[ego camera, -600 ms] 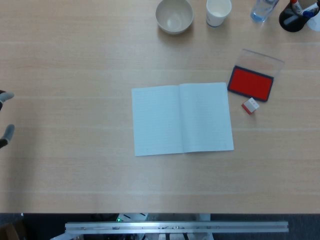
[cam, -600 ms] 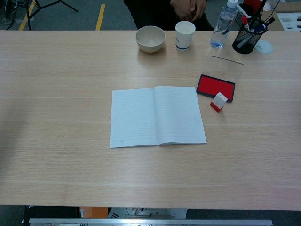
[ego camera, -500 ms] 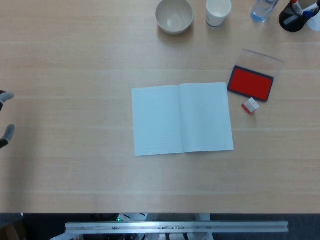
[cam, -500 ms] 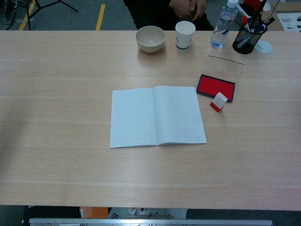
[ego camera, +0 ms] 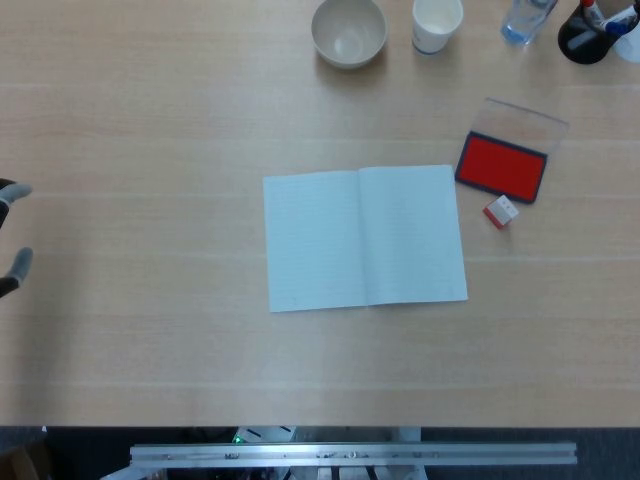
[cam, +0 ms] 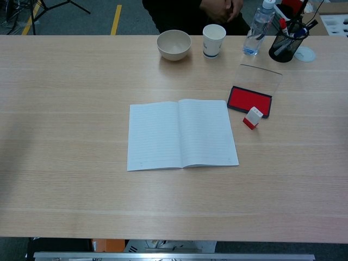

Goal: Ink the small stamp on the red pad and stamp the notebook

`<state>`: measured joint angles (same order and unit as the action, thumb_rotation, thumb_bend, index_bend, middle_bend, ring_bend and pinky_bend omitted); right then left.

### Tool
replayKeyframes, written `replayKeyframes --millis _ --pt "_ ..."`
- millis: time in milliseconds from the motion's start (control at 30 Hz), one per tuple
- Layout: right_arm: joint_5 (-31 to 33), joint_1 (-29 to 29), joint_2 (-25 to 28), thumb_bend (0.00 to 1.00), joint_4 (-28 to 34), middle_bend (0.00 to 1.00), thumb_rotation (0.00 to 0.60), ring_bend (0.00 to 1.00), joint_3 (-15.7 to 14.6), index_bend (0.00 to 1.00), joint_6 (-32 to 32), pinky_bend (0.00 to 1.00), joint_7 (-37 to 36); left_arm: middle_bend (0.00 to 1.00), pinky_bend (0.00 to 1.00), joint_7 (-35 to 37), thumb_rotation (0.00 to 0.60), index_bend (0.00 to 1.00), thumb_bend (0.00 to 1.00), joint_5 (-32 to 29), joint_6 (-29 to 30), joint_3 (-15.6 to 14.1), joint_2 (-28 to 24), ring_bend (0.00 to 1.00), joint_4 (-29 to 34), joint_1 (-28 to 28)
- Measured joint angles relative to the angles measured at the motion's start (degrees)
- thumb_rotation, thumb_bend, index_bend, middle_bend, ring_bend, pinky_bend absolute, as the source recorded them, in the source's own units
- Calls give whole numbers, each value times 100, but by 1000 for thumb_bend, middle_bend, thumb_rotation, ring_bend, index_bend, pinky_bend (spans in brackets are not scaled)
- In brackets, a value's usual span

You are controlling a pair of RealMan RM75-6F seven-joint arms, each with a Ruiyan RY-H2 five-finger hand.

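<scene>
An office or lab workroom is showing here. A mesh pen holder [cam: 287, 47] is standing at two o'clock on the pale wooden table [cam: 65, 109], and a yellow floor line [cam: 116, 13] is running behind at eleven o'clock.

Open notebook [ego camera: 364, 237] lies mid-surface; ink pad [ego camera: 501, 165] sits just off its right far corner, small stamp [ego camera: 500, 211] just before the pad, bowl [ego camera: 348, 31] and cup [ego camera: 437, 23] far behind.
</scene>
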<state>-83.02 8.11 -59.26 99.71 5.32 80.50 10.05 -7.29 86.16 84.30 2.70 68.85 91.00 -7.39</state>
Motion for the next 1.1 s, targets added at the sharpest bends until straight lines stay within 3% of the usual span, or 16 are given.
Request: replayKeyframes --millis 333,533,900,1100 --pt "265 232 -27 265 83 470 600 367 61 433 -403 394 253 255 205 -1 600 245 260 50 -28 1 -7 208 28 -50" --pt "441 416 -197 154 17 464 600 367 82 433 -687 394 435 255 205 6 600 245 260 69 -39 -15 1 208 30 -59" --pt "1051 758 -660 139 -101 449 600 369 112 433 -1144 394 1363 254 205 73 600 245 260 100 -15 -49 -34 208 33 -37" --pt "1500 1070 -1242 139 -315 449 600 368 219 433 -1361 394 1879 254 205 100 600 245 260 184 11 -91 -67 208 70 -29"
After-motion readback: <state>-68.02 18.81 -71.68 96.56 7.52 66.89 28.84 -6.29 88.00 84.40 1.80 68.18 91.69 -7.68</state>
